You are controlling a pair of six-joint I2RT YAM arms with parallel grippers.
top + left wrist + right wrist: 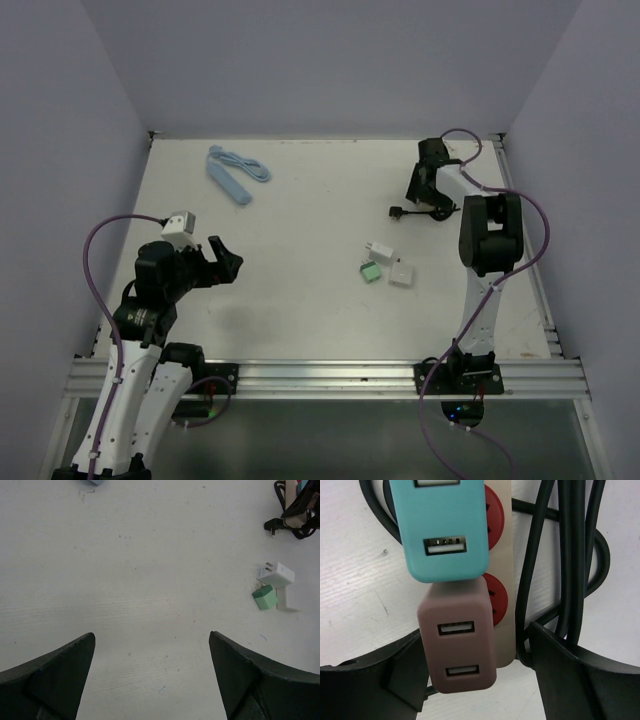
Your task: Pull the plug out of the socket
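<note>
Mauve plug [457, 645] sits in the socket strip [504, 635], straddled ungripped by the spread right hand [475, 650]; left hand [151, 637] gapes, empty

No legible text — none anywhere

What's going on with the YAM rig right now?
The right gripper is down over the power strip at the far right of the table, jaws open and straddling the mauve USB charger, which sits plugged in beside a teal charger. Nothing is gripped yet. A white charger and a green charger lie loose mid-table. The left gripper hangs open, idle.
</note>
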